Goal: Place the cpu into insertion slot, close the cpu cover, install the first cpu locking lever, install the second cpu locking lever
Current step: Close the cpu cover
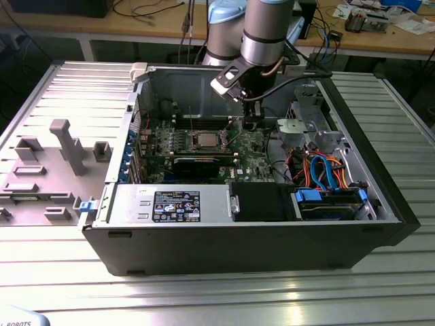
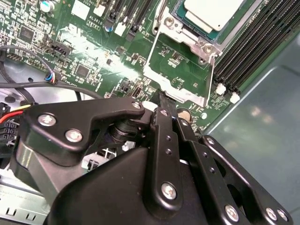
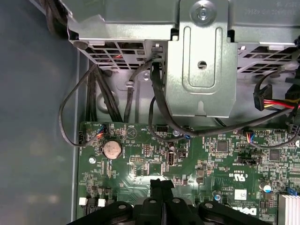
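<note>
The cpu [image 2: 211,11] shows its silver-grey top, seated in the insertion slot [image 1: 204,140] on the green motherboard. The cpu cover [image 2: 194,40], a silver frame, stands open beside the chip. Two thin wire levers [image 2: 212,75] [image 2: 152,44] stand up from the socket's sides, unlatched. My gripper [image 1: 250,122] hangs inside the case, just off the socket toward the exterior view's right. Its black fingers [image 2: 161,98] [image 3: 161,183] are pressed together in both wrist views, shut, with nothing between them.
Black memory slots [image 2: 253,47] flank the socket. A metal drive cage [image 3: 201,61] with black cables and a coin battery [image 3: 112,149] lie beyond the fingertips. A power supply [image 1: 177,204] and cabled drive bays [image 1: 326,176] fill the case front. A grey fixture plate [image 1: 47,170] sits outside.
</note>
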Controlling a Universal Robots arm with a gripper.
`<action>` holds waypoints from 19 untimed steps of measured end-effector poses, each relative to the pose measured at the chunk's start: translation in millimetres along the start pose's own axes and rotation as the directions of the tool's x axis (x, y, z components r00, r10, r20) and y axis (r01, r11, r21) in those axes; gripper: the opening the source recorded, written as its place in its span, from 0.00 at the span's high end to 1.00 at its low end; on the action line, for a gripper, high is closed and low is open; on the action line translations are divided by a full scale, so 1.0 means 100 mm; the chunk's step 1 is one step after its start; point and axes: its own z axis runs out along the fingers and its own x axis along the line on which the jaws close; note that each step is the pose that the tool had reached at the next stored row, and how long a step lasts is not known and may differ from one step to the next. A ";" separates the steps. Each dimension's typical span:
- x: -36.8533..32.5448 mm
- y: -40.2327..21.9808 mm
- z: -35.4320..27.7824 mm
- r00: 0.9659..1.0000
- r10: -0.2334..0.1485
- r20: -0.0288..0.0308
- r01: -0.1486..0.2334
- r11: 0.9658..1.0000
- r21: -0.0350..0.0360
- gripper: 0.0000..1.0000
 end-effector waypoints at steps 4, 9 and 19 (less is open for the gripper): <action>0.002 -0.058 -0.004 1.000 0.000 0.000 0.000 1.000 0.000 0.89; 0.003 -0.073 -0.005 1.000 0.000 0.000 0.000 1.000 0.000 0.89; 0.004 -0.111 -0.005 1.000 0.000 0.000 0.000 1.000 0.000 0.89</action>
